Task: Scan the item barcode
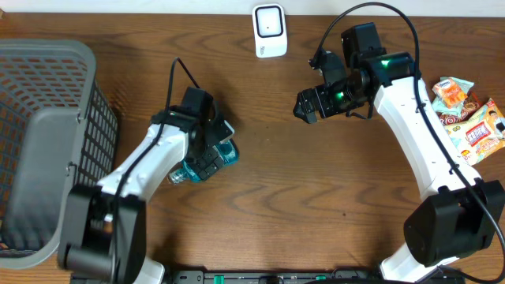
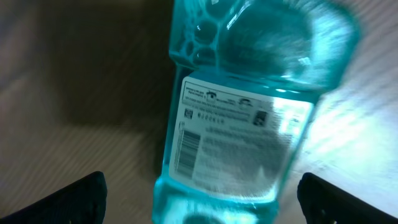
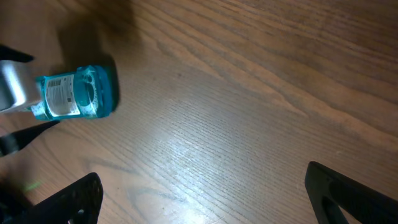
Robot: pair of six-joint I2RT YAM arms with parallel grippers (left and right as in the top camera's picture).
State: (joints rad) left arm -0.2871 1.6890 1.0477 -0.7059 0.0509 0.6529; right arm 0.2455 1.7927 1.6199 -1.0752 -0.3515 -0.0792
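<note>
Left gripper (image 1: 207, 158) is spread wide over the teal bottle (image 2: 239, 134) lying on the table (image 3: 249, 93), not gripping it. Barcode (image 2: 188, 149) faces up, probably for reading. Right gripper (image 1: 308, 105) is open, empty, well apart; white scanner (image 1: 270, 30) sits at the far edge.

You see here one blue bottle (image 1: 227, 152), one white scanner (image 1: 270, 30), one grey basket (image 1: 47, 51) and three snack packets (image 1: 484, 132).

White arms (image 1: 410, 118), black joints (image 1: 450, 225), looping black cables (image 1: 379, 5) (green light (image 1: 385, 63), right).
</note>
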